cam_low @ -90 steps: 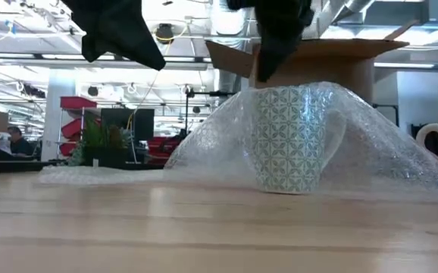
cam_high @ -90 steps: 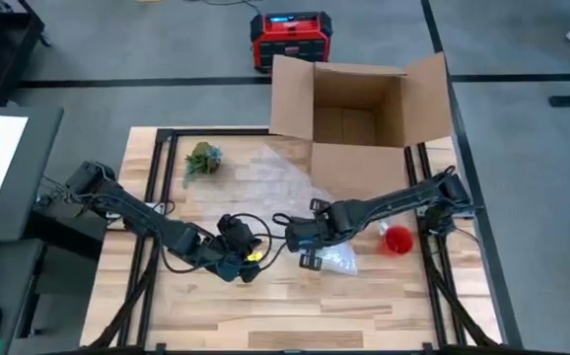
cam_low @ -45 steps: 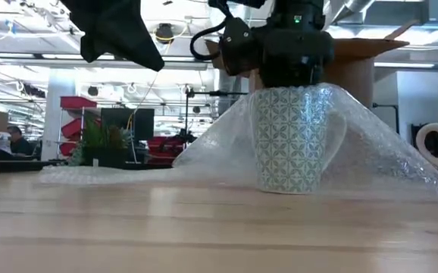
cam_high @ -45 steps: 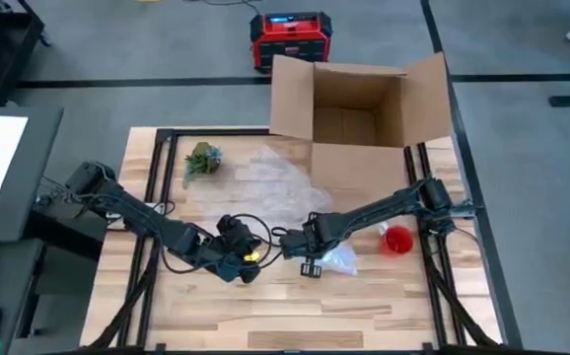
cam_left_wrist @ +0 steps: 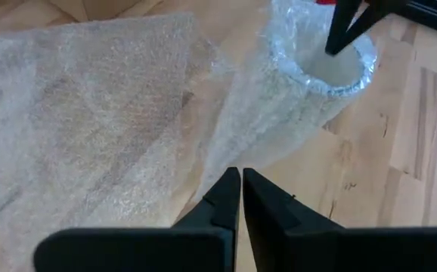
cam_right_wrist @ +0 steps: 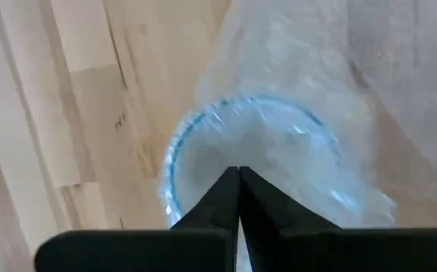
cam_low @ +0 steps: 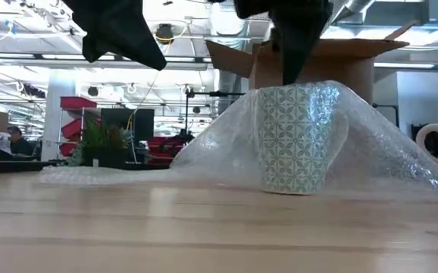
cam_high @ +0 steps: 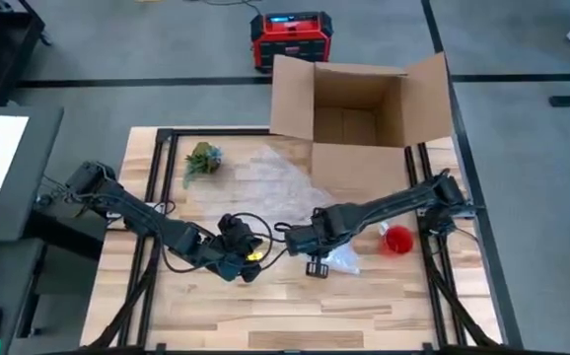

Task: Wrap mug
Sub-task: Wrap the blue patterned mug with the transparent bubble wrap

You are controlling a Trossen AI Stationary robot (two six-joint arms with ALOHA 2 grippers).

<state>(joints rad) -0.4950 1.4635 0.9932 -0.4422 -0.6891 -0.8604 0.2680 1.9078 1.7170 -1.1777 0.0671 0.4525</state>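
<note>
While both arms hung over the front half of the table [cam_high: 206,306], the biggest thing on it was the open cardboard box [cam_high: 359,123], standing at the far edge with its flaps up. Next in size was the bubble wrap [cam_high: 265,182], a clear sheet spread flat from the middle of the table and rising at its near right end into a tent over the mug [cam_low: 291,140].

The mug stood upright on the wood, right of centre, white with a green lattice pattern, handle to the right in the low view, the wrap draped over its mouth and sloping down both sides (the rim showed through the plastic as a pale ring in the wrist views).

Directly above the mug was the right gripper [cam_high: 315,264], pointing down at the covered mouth; its fingers [cam_right_wrist: 237,200] were pressed together tip to tip, with nothing seen between them, just over the wrap.

Near the mug, on its left side, the left gripper [cam_high: 249,268] hung above the sheet's edge; its fingers [cam_left_wrist: 226,200] were likewise closed, holding nothing.

Beside the wrapped mug, further right, sat a red mug [cam_high: 397,240], uncovered. Smallest was a little green plant [cam_high: 202,158] at the far left of the table, right beside the edge of the bubble wrap.
</note>
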